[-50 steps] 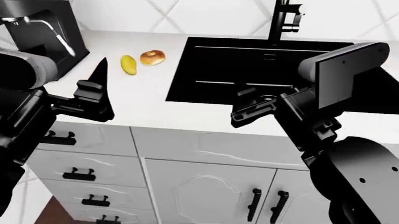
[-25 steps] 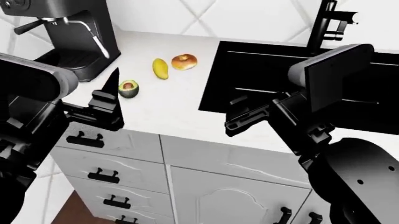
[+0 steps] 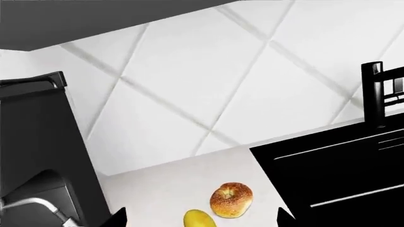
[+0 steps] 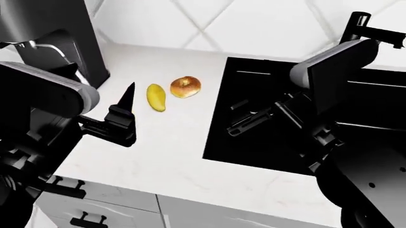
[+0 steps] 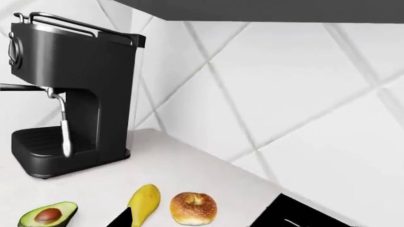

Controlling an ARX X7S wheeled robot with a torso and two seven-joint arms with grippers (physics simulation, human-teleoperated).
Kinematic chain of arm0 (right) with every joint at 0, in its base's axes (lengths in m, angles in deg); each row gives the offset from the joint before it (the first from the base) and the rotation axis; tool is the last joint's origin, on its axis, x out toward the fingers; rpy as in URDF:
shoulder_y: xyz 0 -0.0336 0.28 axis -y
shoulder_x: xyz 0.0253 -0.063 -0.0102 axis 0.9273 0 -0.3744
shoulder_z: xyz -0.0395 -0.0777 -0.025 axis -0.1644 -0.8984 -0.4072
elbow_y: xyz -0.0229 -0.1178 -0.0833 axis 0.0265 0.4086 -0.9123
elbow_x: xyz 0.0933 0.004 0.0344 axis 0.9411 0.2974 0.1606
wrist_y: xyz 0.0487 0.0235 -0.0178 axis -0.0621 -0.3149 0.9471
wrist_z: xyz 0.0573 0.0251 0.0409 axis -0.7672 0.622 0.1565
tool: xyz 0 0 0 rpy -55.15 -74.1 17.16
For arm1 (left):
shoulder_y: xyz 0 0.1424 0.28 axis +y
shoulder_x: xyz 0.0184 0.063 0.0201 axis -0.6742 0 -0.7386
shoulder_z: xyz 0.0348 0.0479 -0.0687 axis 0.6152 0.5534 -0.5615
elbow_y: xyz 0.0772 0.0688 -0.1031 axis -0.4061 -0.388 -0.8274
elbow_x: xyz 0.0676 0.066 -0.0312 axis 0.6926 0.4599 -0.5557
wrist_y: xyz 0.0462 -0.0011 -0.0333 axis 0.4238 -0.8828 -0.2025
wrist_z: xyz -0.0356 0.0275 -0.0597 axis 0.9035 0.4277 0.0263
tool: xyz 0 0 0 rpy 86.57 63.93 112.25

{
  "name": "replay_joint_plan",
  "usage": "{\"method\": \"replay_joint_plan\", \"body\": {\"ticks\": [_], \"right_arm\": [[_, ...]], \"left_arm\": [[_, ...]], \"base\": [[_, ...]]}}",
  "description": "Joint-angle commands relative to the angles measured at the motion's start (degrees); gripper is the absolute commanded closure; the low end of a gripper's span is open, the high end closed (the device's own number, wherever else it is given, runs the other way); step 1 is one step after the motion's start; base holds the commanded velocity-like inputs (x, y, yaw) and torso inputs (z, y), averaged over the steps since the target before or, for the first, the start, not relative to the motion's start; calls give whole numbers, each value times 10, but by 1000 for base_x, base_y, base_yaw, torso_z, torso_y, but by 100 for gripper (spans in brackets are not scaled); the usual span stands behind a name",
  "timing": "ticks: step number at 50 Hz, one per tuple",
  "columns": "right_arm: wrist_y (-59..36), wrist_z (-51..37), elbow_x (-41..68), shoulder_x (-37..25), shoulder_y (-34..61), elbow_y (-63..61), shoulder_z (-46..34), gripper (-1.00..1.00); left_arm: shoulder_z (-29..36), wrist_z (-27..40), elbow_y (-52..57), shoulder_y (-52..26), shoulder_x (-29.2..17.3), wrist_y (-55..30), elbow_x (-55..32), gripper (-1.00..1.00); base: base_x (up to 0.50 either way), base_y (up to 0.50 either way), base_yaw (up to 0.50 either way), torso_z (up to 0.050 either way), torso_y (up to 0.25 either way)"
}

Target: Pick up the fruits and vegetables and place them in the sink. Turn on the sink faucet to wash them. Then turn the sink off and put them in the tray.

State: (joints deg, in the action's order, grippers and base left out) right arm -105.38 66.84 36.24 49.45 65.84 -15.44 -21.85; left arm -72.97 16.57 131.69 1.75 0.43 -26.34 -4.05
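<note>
The yellow fruit [image 4: 156, 97] lies on the white tabletop [image 4: 171, 156], at about 10 o'clock from the middle of the head view. The bread roll [image 4: 186, 87] lies just beside it, at its 2 o'clock, and I cannot tell if the two touch. The avocado half [image 5: 48, 214] shows only in the right wrist view, cut side up with the brown pit, near the yellow fruit on the side away from the roll. In the head view the left arm covers that place.

The sink [image 4: 254, 137] is at 3 o'clock from the roll, a black basin set into the tabletop. The faucet [image 4: 362, 29] stands behind it, at 1 o'clock in the head view. A black coffee machine [image 5: 69, 94] stands at the back of the tabletop, at 9 o'clock from the fruits.

The left pincer [image 4: 123, 116] hangs over the tabletop at 7 o'clock from the yellow fruit, with nothing in it; one finger points up, and how far it is open I cannot tell. The right pincer [image 4: 244, 121] hangs over the near part of the sink, also with nothing in it, and its opening I cannot tell.

I count one yellow fruit, one avocado half, one roll, one sink, one faucet and one coffee machine. No writing can be read.
</note>
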Motion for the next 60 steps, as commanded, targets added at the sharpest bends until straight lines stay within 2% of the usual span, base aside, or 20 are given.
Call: {"method": "replay_joint_plan", "body": {"ticks": [1, 19, 26, 33, 41, 44, 48, 54, 57, 60], "right_arm": [[-12, -2, 12, -1, 7, -6, 3, -100], [-32, -7, 36, 7, 9, -11, 25, -100], [-28, -1, 47, 9, 5, -8, 33, -100], [-65, -10, 73, 34, 14, -5, 78, -100], [-87, -15, 93, 40, 20, -13, 96, -100], [-80, -13, 95, 38, 15, -13, 94, -100], [-71, -12, 97, 37, 10, -12, 89, -100], [-59, -12, 98, 33, 7, -10, 84, -100], [-56, -13, 99, 33, 5, -10, 83, -100], [-55, -15, 102, 33, 5, -11, 84, -100]], "left_arm": [[5, 7, 4, -2, -8, 1, -27, -100], [13, 14, 7, -3, -16, 15, -47, -100], [18, 19, 8, -5, -19, 18, -55, -100], [21, 34, 19, 4, -18, 22, -67, -100], [20, 46, 71, 86, -14, 32, -60, -100], [20, 79, 74, 97, -8, 35, -90, -100], [33, 168, 62, 98, 2, 43, -149, -100], [103, 294, 60, 95, 13, 32, -208, -100], [126, 330, 52, 97, 20, 37, -226, -100], [137, 337, 50, 105, 31, 39, -222, -100]], "base": [[295, 60, 500, 0, 0], [236, 62, 500, 0, 1], [362, 308, 0, 0, 0], [195, 88, 0, 0, 2], [0, 0, 0, 0, 0], [0, 0, 0, 0, 0], [0, 0, 0, 0, 0], [0, 0, 0, 0, 0], [0, 0, 0, 0, 0], [0, 0, 0, 0, 0]]}}
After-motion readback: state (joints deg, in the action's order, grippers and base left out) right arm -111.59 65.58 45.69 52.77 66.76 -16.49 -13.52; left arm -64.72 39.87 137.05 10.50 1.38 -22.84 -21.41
